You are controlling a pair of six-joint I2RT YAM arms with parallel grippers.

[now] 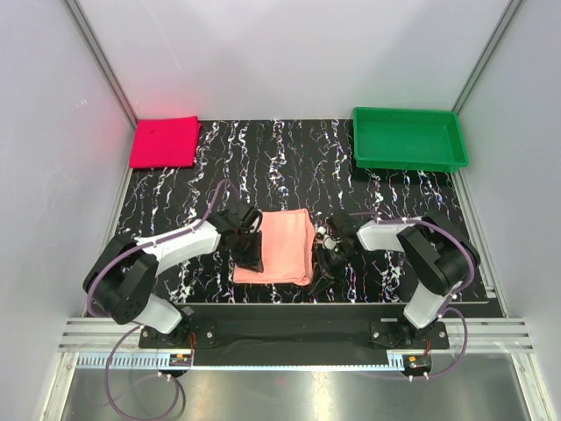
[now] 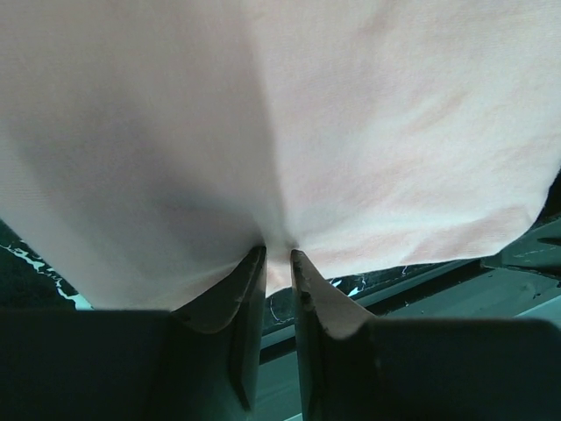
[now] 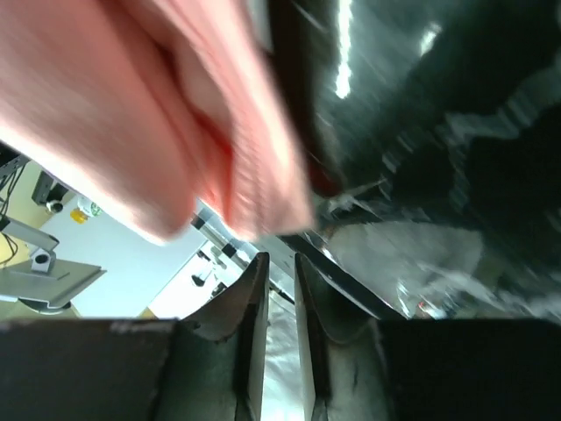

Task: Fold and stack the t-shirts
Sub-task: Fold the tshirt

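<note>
The salmon t-shirt (image 1: 279, 246) lay folded on the marbled black table (image 1: 289, 167), well in front of the green tray (image 1: 408, 140) and to its left, close to the arm bases. The left gripper (image 1: 254, 260) sat at the shirt edge farther from the tray; in its wrist view the fingers (image 2: 250, 294) were slightly apart at a pucker of the pale cloth. The right gripper (image 1: 322, 274) stood at the edge nearer the tray, its jaws drawn almost together with nothing visible between them, and the blurred fabric hung just beyond the tips. A red t-shirt (image 1: 164, 142) lay folded far to the tray's left.
</note>
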